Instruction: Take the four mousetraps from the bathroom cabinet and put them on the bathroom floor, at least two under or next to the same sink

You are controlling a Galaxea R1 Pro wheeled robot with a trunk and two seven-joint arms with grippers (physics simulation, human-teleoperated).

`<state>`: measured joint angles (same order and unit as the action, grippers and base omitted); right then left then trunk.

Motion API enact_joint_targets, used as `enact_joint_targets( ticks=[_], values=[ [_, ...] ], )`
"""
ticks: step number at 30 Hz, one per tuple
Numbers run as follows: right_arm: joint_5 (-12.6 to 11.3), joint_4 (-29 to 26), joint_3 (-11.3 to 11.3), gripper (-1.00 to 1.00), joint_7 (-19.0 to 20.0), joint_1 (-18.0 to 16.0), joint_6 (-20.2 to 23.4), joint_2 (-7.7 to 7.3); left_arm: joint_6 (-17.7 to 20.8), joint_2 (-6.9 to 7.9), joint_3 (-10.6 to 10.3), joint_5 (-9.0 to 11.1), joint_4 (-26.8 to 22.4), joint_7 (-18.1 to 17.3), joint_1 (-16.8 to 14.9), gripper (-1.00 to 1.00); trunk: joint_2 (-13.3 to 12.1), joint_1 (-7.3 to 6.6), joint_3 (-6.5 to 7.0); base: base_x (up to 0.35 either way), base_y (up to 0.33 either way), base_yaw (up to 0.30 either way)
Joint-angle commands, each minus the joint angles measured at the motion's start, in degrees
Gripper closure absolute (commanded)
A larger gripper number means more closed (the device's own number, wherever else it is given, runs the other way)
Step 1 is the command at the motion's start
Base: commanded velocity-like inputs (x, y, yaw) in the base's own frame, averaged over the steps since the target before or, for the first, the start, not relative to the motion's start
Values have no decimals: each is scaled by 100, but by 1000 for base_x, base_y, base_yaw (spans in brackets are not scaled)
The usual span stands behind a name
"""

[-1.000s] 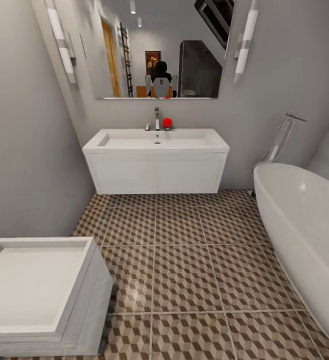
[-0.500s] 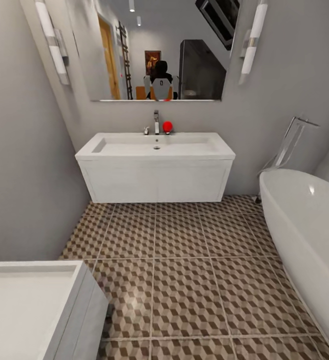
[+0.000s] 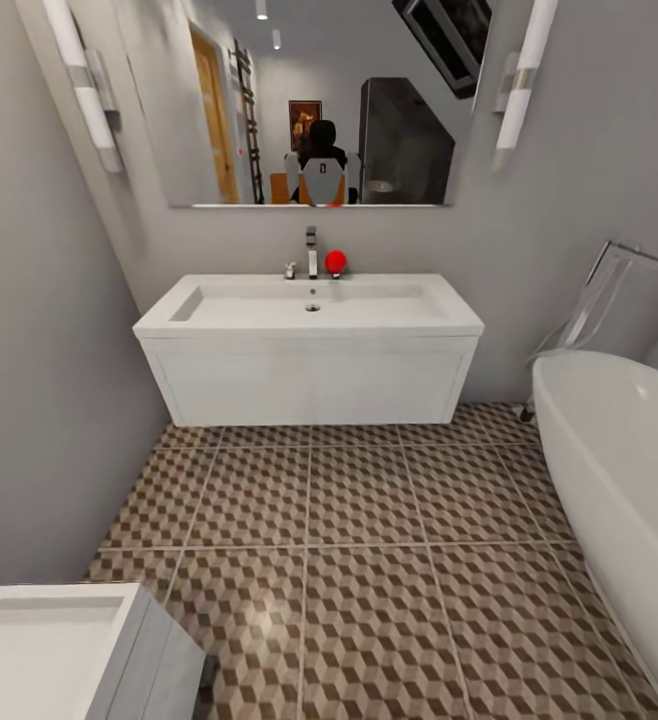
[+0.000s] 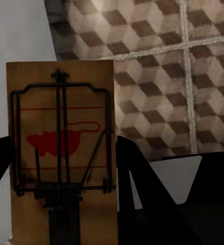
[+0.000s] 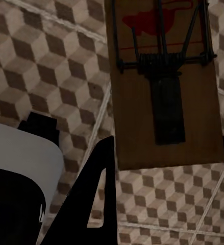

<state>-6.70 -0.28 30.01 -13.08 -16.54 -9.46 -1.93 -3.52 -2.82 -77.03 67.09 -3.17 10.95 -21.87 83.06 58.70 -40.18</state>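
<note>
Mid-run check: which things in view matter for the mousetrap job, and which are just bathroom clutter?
Job:
mousetrap in left hand
mousetrap in right hand
sink
bathroom floor

Just there:
bathtub
mirror
wall lights
white unit, lower left

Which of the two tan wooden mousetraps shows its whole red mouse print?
The tan wooden mousetrap in the left gripper: its red mouse is complete. On the mousetrap in the right gripper, the picture's edge cuts the print off.

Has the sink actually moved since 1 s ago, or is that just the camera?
No. The sink keeps its place under the mirror and beside the bathtub; the whole head view shifted and enlarged together, so the camera advanced toward it.
</note>
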Motion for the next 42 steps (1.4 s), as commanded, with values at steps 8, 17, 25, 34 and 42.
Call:
enact_joint_targets(
  ticks=[8,17,25,34,42],
  values=[
    [-68,1,49,100,-2,-1,-21,0,-9,1,-49,32,-8,30,-2,100,2,3,-5,336,-2,0],
    [-68,2,49,100,-1,-2,-21,0,-8,1,-49,32,-8,30,-2,100,2,3,-5,336,-87,0],
    [-68,2,49,100,-2,1,-21,0,-9,1,-43,40,-8,30,-2,100,2,3,-5,336,-114,0],
    [-63,2,49,100,-2,-1,-21,-15,-7,1,-42,49,-8,30,-2,100,2,3,-5,336,-89,0],
    [-51,-8,65,100,6,0,-21,-32,-7,7,-40,50,-1,30,-2,100,2,3,-5,336,-6,0]
  ],
)
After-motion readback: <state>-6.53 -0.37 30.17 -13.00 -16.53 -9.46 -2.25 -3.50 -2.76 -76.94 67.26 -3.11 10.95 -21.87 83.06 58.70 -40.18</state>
